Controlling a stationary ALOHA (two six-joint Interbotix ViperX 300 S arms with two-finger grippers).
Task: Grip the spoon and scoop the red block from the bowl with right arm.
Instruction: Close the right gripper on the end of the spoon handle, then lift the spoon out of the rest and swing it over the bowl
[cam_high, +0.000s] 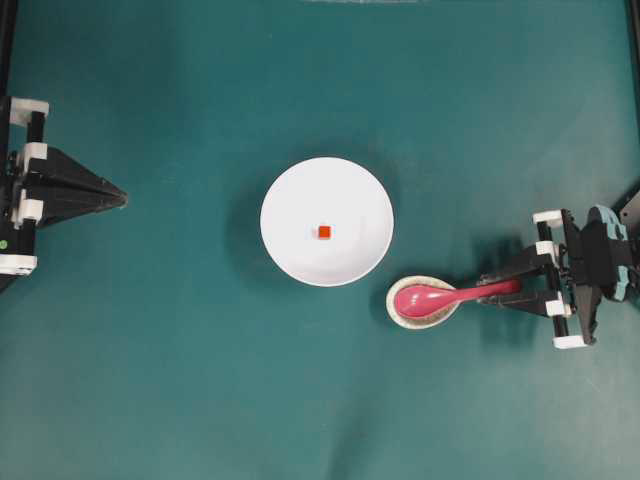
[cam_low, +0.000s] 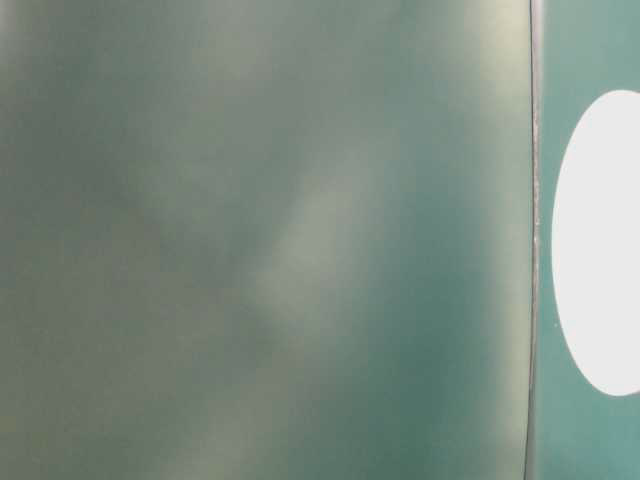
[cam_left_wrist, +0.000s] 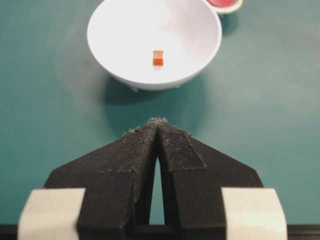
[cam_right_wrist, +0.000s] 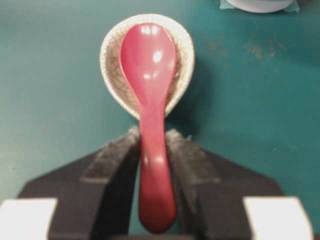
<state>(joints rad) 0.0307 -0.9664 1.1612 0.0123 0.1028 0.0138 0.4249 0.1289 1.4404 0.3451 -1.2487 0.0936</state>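
The pink-red spoon (cam_high: 430, 297) lies with its scoop in a small speckled dish and its handle pointing right. My right gripper (cam_high: 488, 291) is shut on that handle; in the right wrist view the fingers (cam_right_wrist: 125, 150) press the spoon (cam_right_wrist: 150, 75) from both sides. The white bowl (cam_high: 350, 200) sits mid-table with the tiny red block (cam_high: 324, 232) inside, near its centre. My left gripper (cam_high: 125, 199) rests shut at the far left, pointing at the bowl (cam_left_wrist: 125, 30) and the block (cam_left_wrist: 158, 58).
The small speckled beige dish (cam_high: 400, 312) sits just right of and below the bowl, under the spoon's scoop (cam_right_wrist: 110, 65). Teal cloth covers the table all round. The table-level view is blurred, with only a white shape (cam_low: 600, 240) at its right edge.
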